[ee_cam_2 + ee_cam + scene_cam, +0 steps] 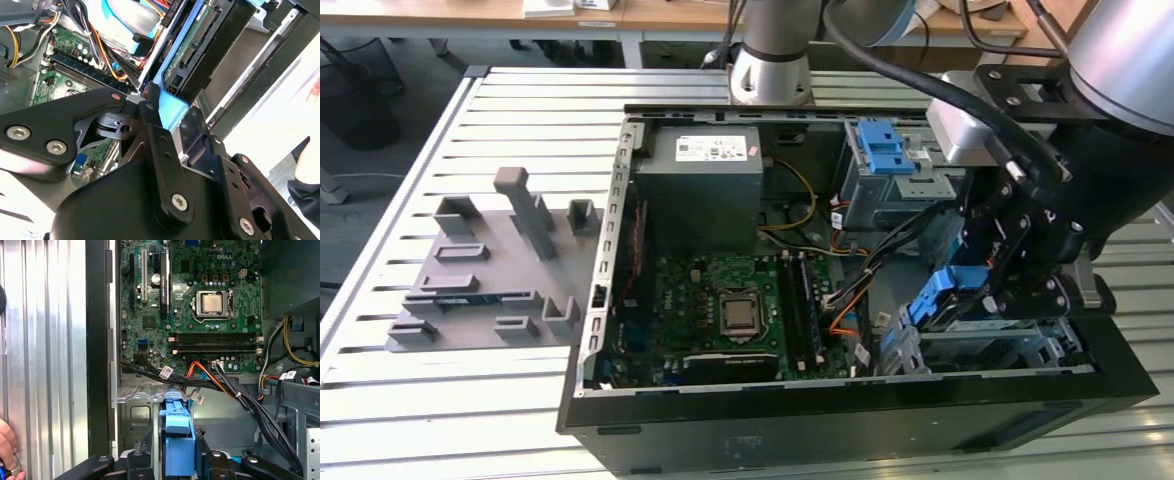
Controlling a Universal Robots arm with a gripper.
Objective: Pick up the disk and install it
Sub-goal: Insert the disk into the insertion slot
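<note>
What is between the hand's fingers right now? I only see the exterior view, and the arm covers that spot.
Observer: In the first wrist view, the hand is shut on the disk, gripping its blue bracket.
Operator: Which side of the disk shows?
Observer: In the second wrist view, its green circuit board is visible, edged by the blue bracket.
Operator: Anyone close by?
Observer: In the first wrist view, a person's fingers show over the slatted table, outside the case wall.
</note>
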